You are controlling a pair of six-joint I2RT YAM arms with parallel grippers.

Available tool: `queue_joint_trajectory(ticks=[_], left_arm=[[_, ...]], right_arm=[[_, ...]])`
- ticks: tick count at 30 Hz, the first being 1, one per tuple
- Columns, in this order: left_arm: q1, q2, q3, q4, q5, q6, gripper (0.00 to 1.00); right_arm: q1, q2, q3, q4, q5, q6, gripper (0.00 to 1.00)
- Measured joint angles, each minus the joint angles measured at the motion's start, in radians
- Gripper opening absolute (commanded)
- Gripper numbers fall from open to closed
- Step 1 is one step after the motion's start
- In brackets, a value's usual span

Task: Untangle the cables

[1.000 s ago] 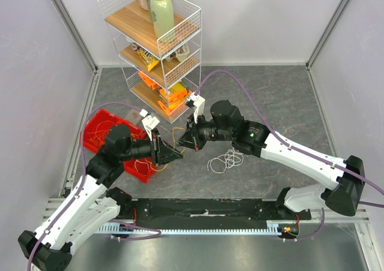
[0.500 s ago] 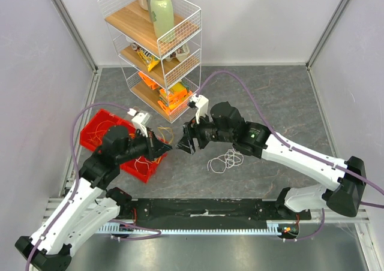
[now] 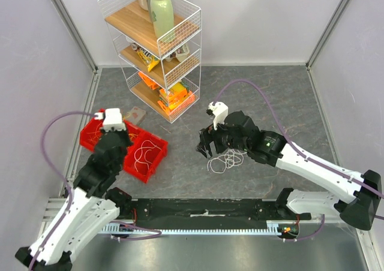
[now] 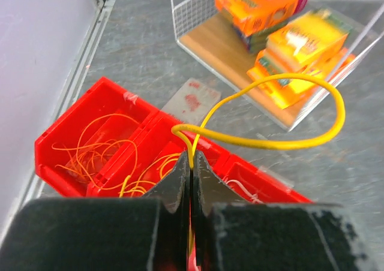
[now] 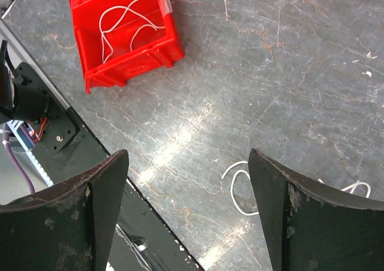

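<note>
My left gripper is shut on a yellow cable, whose loop arcs up and to the right, above the red bin. The bin holds orange cables, yellow cables and a white one in separate compartments. A loose tangle of white cables lies on the table in the middle. My right gripper hangs just left of that tangle, open and holding nothing. In the right wrist view a white cable loop shows between the spread fingers of the right gripper.
A white wire shelf rack with a green bottle and orange snack packs stands at the back left. A small card lies on the table beside the bin. A black strip runs along the near table edge. Grey walls close both sides.
The grippers, close together a second ago, have parted. My left gripper closed on the yellow cable and drew back left over the bin. My right gripper opened and moved right, toward the white tangle.
</note>
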Motion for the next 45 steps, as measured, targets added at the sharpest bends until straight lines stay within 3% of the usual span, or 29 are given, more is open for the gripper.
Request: queue_joint_trajectory(ticks=[4, 9, 12, 18, 30, 39, 41, 45], left_arm=[[0.044, 0.159, -0.034, 0.071, 0.003, 0.064, 0.02], [0.305, 0.269, -0.118, 0.14, 0.169, 0.068, 0.02], [0.388, 0.314, -0.124, 0.164, 0.246, 0.065, 0.02], [0.393, 0.396, -0.13, 0.175, 0.303, -0.018, 0.02], [0.394, 0.536, -0.133, 0.173, 0.222, -0.218, 0.02], [0.418, 0.639, -0.133, 0.198, 0.168, -0.24, 0.02], [0.422, 0.653, -0.133, 0.2, 0.171, -0.24, 0.07], [0.425, 0.655, -0.133, 0.201, 0.169, -0.241, 0.3]], right_arm=[[0.0, -0.012, -0.029, -0.004, -0.003, 0.001, 0.88], [0.0, -0.079, -0.064, -0.007, 0.002, 0.001, 0.89], [0.0, -0.119, -0.079, -0.007, 0.003, 0.001, 0.89], [-0.002, -0.142, -0.1, -0.007, 0.005, 0.001, 0.89], [-0.004, -0.142, -0.113, 0.002, 0.006, 0.001, 0.89], [-0.011, -0.142, -0.149, 0.004, 0.006, 0.001, 0.9], [-0.011, -0.142, -0.149, 0.005, 0.006, 0.0, 0.9], [-0.014, -0.142, -0.15, 0.007, 0.006, 0.0, 0.9]])
